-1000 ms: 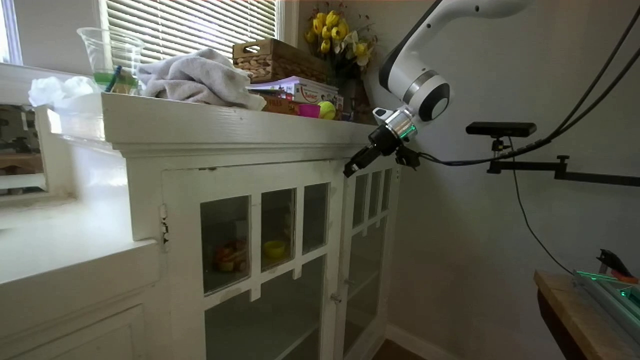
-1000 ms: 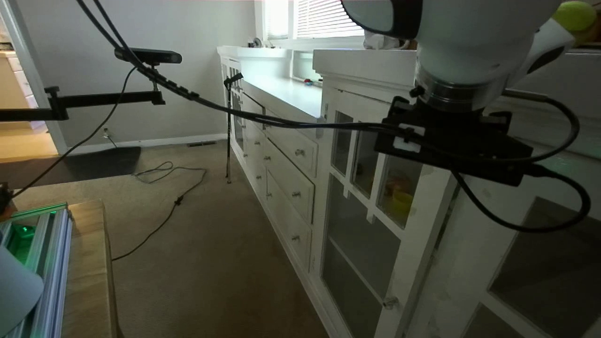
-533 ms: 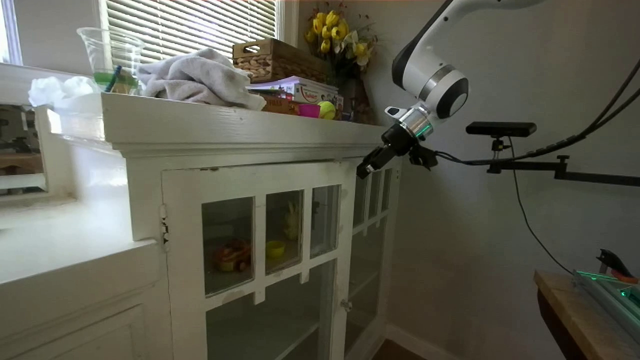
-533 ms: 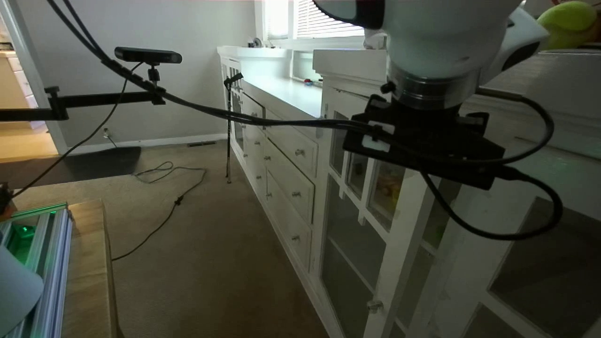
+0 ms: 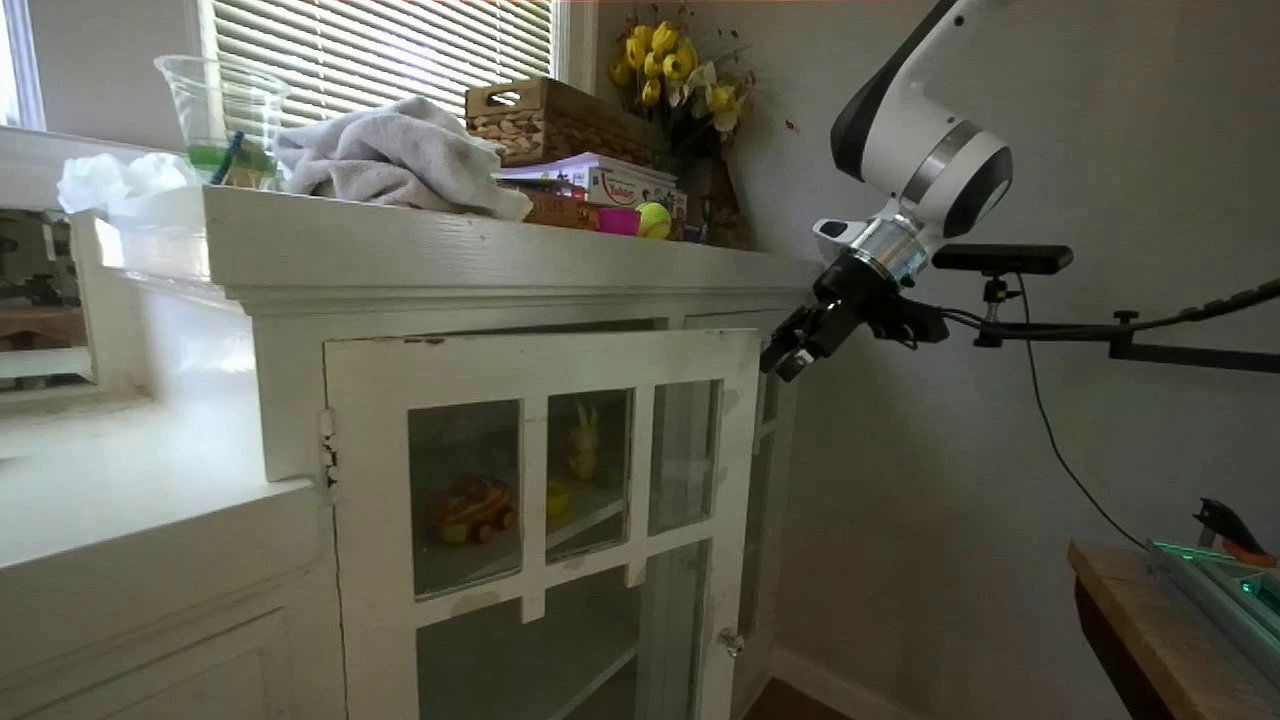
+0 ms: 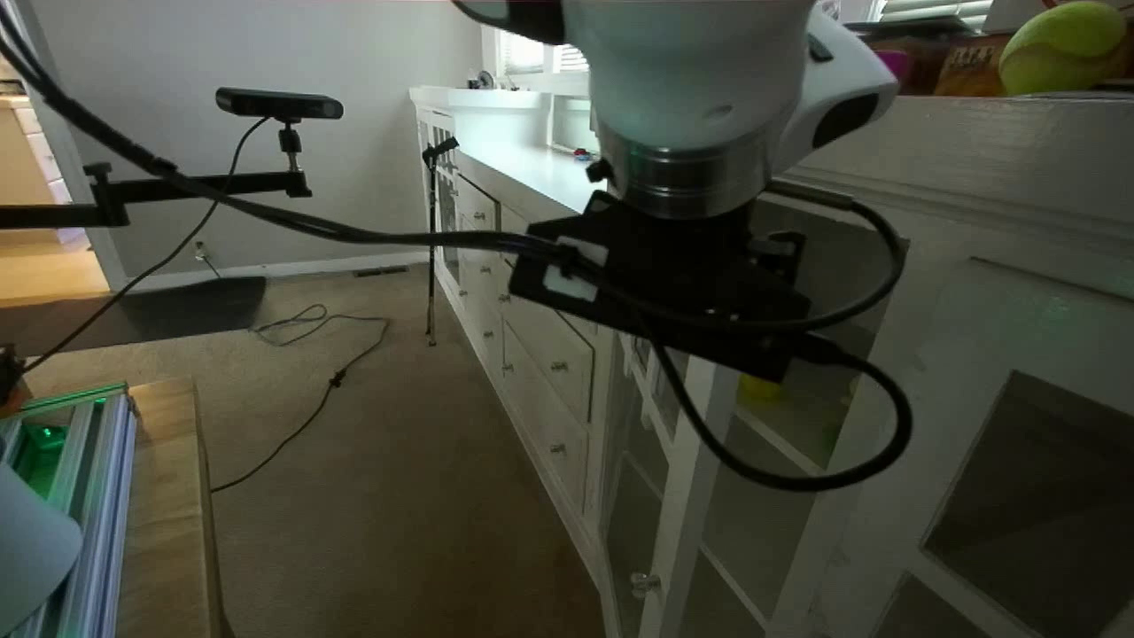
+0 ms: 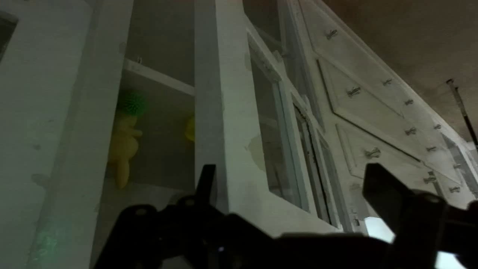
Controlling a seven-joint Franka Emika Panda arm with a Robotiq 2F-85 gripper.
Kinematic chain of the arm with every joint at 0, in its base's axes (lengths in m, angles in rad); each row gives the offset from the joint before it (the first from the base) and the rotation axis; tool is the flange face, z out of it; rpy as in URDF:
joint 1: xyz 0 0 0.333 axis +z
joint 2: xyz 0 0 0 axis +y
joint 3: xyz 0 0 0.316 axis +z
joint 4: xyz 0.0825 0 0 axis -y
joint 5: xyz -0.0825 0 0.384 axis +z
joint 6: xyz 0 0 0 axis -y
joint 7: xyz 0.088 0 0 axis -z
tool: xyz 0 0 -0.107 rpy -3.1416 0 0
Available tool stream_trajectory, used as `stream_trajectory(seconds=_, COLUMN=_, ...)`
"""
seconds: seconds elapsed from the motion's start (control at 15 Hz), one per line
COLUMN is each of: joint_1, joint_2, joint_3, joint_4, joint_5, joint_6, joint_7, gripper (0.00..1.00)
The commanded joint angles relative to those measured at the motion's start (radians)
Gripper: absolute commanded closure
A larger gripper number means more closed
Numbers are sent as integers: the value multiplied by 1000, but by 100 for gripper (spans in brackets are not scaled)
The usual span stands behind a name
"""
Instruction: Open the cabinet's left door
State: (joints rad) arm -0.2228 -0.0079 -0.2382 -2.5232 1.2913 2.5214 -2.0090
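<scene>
The cabinet's left door is white with glass panes and stands partly open, swung outward from its hinge side. Its free edge also shows in an exterior view and in the wrist view. Its glass knob sits low on the free edge. My gripper is at the door's upper free corner. In the wrist view the gripper is open, its black fingers wide apart. The door's edge shows between them, by the left finger; whether that finger touches it I cannot tell.
The cabinet's right door is closed. Inside are a toy car, a yellow rabbit figure and a yellow cup. Drawers run beyond the left door. A black cable hangs from the wrist. A wooden table stands opposite.
The left door has swung from almost closed to partly open. My gripper has moved outward from the cabinet along with the door's free edge.
</scene>
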Motion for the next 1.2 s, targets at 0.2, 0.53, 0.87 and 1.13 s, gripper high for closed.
stream_trajectory(seconds=0.2, joint_1=-16, joint_2=-247, joint_3=12, joint_4=-236, joint_5=-242, joint_6=49, joint_7=158, gripper=0)
stream_trajectory(seconds=0.53, joint_1=-226, joint_2=-323, joint_3=101, joint_4=-226, joint_5=-619, joint_6=-37, joint_7=349, gripper=0)
stream_trajectory(seconds=0.87, joint_1=-240, joint_2=-432, joint_3=-25, joint_4=-82, joint_5=-949, joint_6=-275, joint_7=418, gripper=0)
stream_trajectory(seconds=1.13, joint_1=-123, joint_2=-427, joint_3=-86, joint_4=33, joint_5=-919, joint_6=-272, joint_7=476, gripper=0)
